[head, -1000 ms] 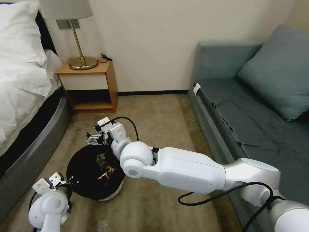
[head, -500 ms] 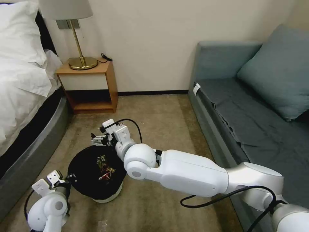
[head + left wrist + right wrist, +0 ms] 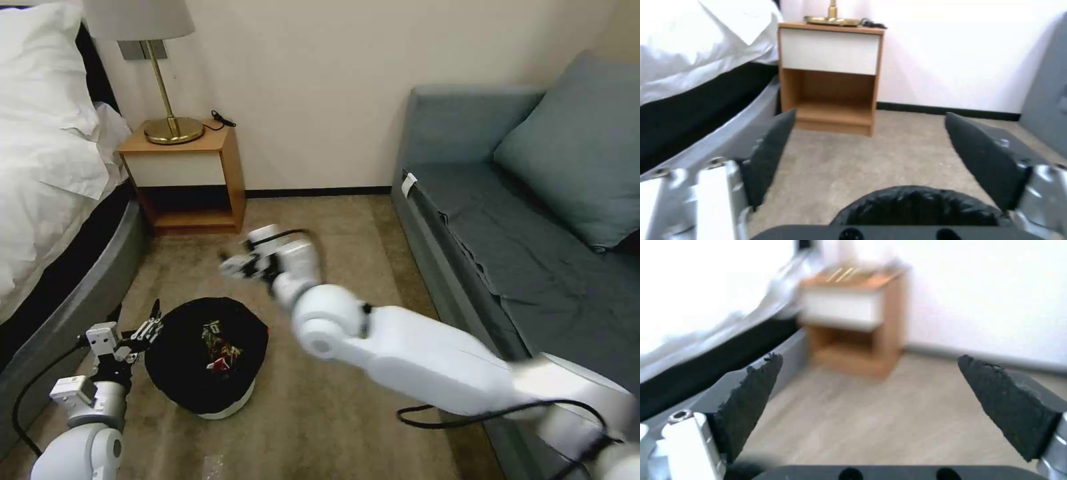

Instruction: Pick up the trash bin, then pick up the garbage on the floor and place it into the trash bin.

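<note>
Black-lined, your trash bin (image 3: 207,363) stands on the beige carpet (image 3: 347,227) between the bed (image 3: 47,200) and the sofa (image 3: 533,220), with wrappers (image 3: 219,347) lying inside it. Your left gripper (image 3: 148,325) sits just beside the bin's rim, fingers spread and empty. Your right gripper (image 3: 235,265) hangs above the carpet beyond the bin, toward the nightstand (image 3: 183,177), fingers likewise spread and empty.

The right gripper (image 3: 869,406) has its fingers (image 3: 751,400) spread wide above the beige carpet (image 3: 871,426), facing a wooden nightstand (image 3: 853,320) beside the bed (image 3: 706,340).
</note>
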Robot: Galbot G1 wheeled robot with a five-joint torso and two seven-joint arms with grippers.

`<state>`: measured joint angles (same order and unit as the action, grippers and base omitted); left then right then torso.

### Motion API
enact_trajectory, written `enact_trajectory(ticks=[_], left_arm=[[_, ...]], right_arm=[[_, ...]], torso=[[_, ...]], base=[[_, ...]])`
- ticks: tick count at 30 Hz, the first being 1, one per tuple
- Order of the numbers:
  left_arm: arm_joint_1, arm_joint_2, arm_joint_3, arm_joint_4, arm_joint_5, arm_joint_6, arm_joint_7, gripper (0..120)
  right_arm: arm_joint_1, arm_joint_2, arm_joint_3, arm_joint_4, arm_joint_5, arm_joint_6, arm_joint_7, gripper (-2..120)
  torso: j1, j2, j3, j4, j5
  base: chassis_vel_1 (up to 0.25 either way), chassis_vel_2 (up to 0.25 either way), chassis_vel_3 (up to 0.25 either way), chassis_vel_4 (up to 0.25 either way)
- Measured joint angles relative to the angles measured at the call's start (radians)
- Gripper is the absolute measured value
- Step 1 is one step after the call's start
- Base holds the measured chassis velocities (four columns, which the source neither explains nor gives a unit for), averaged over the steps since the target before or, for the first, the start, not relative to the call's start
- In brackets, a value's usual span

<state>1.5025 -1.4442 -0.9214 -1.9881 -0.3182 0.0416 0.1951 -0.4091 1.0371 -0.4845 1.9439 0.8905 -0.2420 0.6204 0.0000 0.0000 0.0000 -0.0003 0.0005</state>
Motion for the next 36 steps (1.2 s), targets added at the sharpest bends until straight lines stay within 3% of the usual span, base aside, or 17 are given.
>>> enact_trajectory(ticks=[3, 4, 5, 7, 8, 10, 11, 13, 14, 15, 18, 23, 36], left_arm=[[0.013, 0.002, 0.020, -0.028, 0.003, 0.002, 0.000, 100], [0.015, 0.003, 0.026, -0.034, 0.006, 0.004, -0.001, 100], [0.015, 0.003, 0.026, -0.034, 0.006, 0.004, -0.001, 100], [0.018, 0.005, 0.038, -0.041, 0.016, 0.008, -0.003, 100], [0.022, 0.007, 0.048, -0.047, 0.023, 0.009, -0.003, 100], [0.029, 0.007, 0.063, -0.053, 0.033, 0.012, -0.004, 100], [0.029, 0.007, 0.063, -0.053, 0.033, 0.012, -0.004, 100], [0.037, 0.006, 0.077, -0.054, 0.053, 0.008, -0.005, 100], [0.040, 0.004, 0.082, -0.055, 0.060, 0.006, -0.005, 100], [0.040, 0.004, 0.082, -0.055, 0.060, 0.006, -0.005, 100], [0.048, -0.002, 0.093, -0.063, 0.082, -0.009, -0.011, 100], [0.058, -0.011, 0.109, -0.073, 0.100, -0.025, -0.025, 100], [0.092, -0.040, 0.174, -0.098, 0.136, -0.083, -0.040, 100]], right_arm=[[-0.212, -0.131, 0.271, 0.087, -0.261, 0.101, -0.097, 100], [-0.299, -0.152, 0.378, 0.123, -0.319, 0.116, -0.115, 100], [-0.299, -0.152, 0.378, 0.123, -0.319, 0.116, -0.115, 100], [-0.468, -0.160, 0.542, 0.185, -0.391, 0.139, -0.135, 100], [-0.605, -0.142, 0.675, 0.236, -0.461, 0.152, -0.149, 100], [-0.772, -0.089, 0.803, 0.300, -0.576, 0.156, -0.157, 100], [-0.772, -0.089, 0.803, 0.300, -0.576, 0.156, -0.157, 100], [-0.919, 0.008, 0.874, 0.347, -0.693, 0.157, -0.158, 100], [-0.965, 0.060, 0.885, 0.362, -0.736, 0.161, -0.158, 100], [-0.965, 0.060, 0.885, 0.362, -0.736, 0.161, -0.158, 100], [-1.044, 0.213, 0.878, 0.383, -0.817, 0.162, -0.152, 100], [-1.100, 0.317, 0.858, 0.374, -0.899, 0.189, -0.154, 100], [-1.198, 0.385, 0.813, 0.360, -0.952, 0.261, -0.157, 100]], torso=[[0.000, 0.000, 0.000, -0.0003, 0.0002], [0.000, 0.000, 0.000, 0.0001, 0.0001], [0.000, 0.000, 0.000, 0.0001, 0.0001], [0.000, 0.000, 0.000, 0.0000, 0.0001], [0.000, 0.000, 0.000, -0.0001, 0.0005], [0.000, 0.000, 0.000, -0.0002, -0.0003], [0.000, 0.000, 0.000, -0.0002, -0.0003], [0.000, 0.000, 0.000, -0.0001, -0.0002], [0.000, 0.000, 0.000, -0.0001, -0.0003], [0.000, 0.000, 0.000, -0.0001, -0.0003], [0.000, 0.000, 0.000, 0.0004, -0.0006], [0.000, 0.000, 0.000, 0.0005, -0.0006], [0.000, 0.000, 0.000, 0.0004, -0.0004]], base=[[0.000, 0.000, 0.000, 0.000], [0.000, 0.000, 0.000, 0.000], [0.000, 0.000, 0.000, 0.000], [0.000, 0.000, 0.000, 0.000], [0.000, 0.000, 0.000, 0.000], [0.000, 0.000, 0.000, 0.000], [0.000, 0.000, 0.000, 0.000], [0.000, 0.000, 0.000, 0.000], [0.000, 0.000, 0.000, 0.000], [0.000, 0.000, 0.000, 0.000], [0.000, 0.000, 0.000, 0.000], [0.000, 0.000, 0.000, 0.000], [0.000, 0.000, 0.000, 0.000]])
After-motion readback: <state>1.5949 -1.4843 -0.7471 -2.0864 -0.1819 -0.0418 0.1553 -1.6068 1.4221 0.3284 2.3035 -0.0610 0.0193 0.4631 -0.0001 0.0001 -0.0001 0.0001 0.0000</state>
